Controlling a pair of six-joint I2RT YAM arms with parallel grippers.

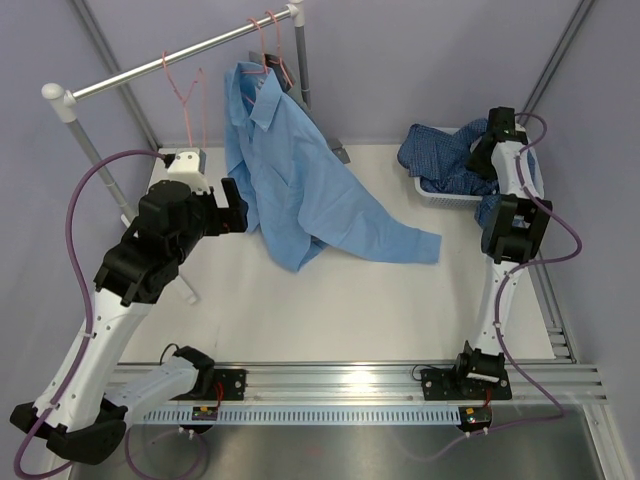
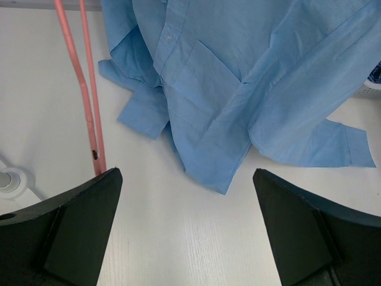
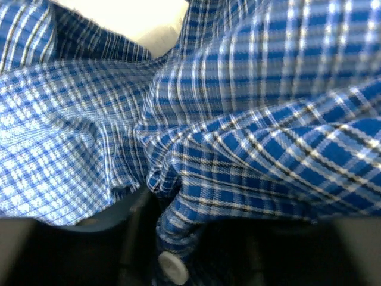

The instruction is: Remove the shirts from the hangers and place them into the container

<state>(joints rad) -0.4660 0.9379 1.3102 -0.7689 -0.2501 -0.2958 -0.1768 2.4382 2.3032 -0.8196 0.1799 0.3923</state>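
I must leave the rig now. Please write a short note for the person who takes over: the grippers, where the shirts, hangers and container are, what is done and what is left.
Left gripper: open, holds nothing, beside the light blue shirt.
Right gripper: down at the container, against the dark blue checked shirt; open or shut cannot be told.
Done: the checked shirt lies in the container, partly over its rim. One bare hanger hangs on the rail.
Left: the light blue shirt is on its hanger, lower part lying on the table. A grey shirt hangs behind it.
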